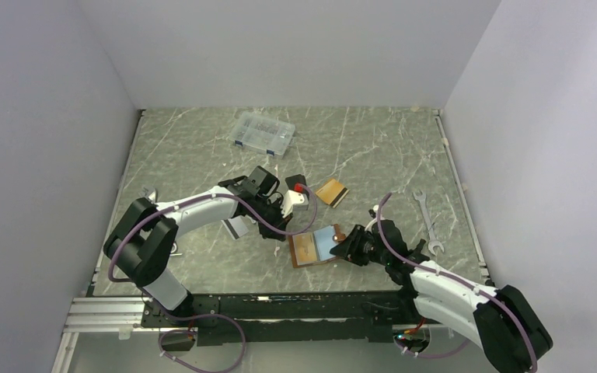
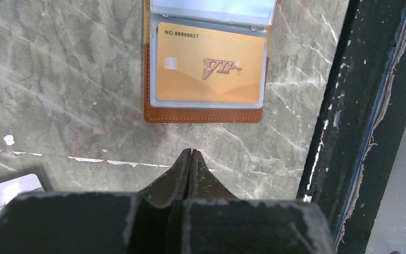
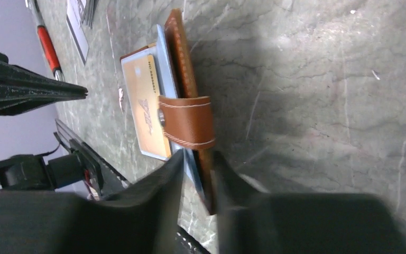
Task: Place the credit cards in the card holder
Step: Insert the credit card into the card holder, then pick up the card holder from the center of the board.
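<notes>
With an orange VIP card [image 2: 209, 66] sleeved and the right gripper [image 3: 198, 164] jaws clamping the card holder [image 2: 201, 114], the left gripper [image 2: 191, 156], jaws together, should next fetch the silver card [image 2: 5, 193].

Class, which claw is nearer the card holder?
Right. The right claw clamps the edge of the holder; the left claw, shut, points at it from a gap away.

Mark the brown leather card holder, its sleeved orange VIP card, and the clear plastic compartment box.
brown leather card holder [image 2: 201, 115]: left wrist view, lower leather edge.
orange VIP card [image 2: 209, 66]: left wrist view, card centre.
clear plastic compartment box [image 1: 263, 134]: top external view, lid.
</notes>
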You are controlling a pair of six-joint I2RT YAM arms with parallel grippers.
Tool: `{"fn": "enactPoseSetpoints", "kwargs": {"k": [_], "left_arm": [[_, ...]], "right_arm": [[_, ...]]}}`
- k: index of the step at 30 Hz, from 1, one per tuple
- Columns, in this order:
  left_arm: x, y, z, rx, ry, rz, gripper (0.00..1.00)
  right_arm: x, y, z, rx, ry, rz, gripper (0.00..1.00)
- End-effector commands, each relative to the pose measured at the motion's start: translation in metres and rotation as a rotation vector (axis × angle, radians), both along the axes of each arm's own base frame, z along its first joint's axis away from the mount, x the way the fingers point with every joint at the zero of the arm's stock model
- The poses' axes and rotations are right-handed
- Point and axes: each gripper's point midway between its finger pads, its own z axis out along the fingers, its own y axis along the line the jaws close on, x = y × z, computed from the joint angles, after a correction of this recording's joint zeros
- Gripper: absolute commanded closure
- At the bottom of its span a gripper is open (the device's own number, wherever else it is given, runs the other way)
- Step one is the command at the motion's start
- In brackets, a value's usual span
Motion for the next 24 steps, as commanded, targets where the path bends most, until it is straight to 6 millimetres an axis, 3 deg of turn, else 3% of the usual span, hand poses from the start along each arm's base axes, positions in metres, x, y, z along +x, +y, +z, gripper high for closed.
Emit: {"fn": "enactPoseSetpoints", "kwargs": {"k": [1, 3, 4, 9, 12, 15, 19, 24], "left_arm": [[0.003, -0.005, 0.003, -0.030, -0.003, -0.005, 1.00], [0.007, -0.005, 0.004, -0.035, -0.011, -0.001, 1.00], [0.011, -0.005, 0.005, -0.038, -0.021, 0.005, 1.00], [0.038, 0.001, 0.015, -0.095, -0.063, 0.043, 1.00], [0.054, 0.009, 0.030, -0.152, -0.066, 0.088, 1.00], [0.064, 0.015, 0.056, -0.260, -0.038, 0.132, 1.00], [0.060, 0.022, 0.081, -0.390, 0.000, 0.127, 1.00], [0.031, 0.013, 0.111, -0.531, 0.051, 0.046, 1.00]], "right_arm": [[0.014, 0.013, 0.027, 0.082, -0.083, 0.014, 0.81], [0.022, 0.015, 0.044, 0.075, -0.128, 0.019, 0.97], [0.024, 0.016, 0.052, 0.066, -0.145, 0.031, 1.00], [0.023, 0.028, 0.106, 0.111, -0.264, 0.135, 1.00], [0.017, 0.031, 0.143, 0.151, -0.353, 0.189, 1.00], [0.010, 0.031, 0.167, 0.171, -0.401, 0.217, 1.00], [0.006, 0.033, 0.201, 0.231, -0.474, 0.238, 1.00], [0.006, 0.043, 0.214, 0.338, -0.493, 0.253, 1.00]]}}
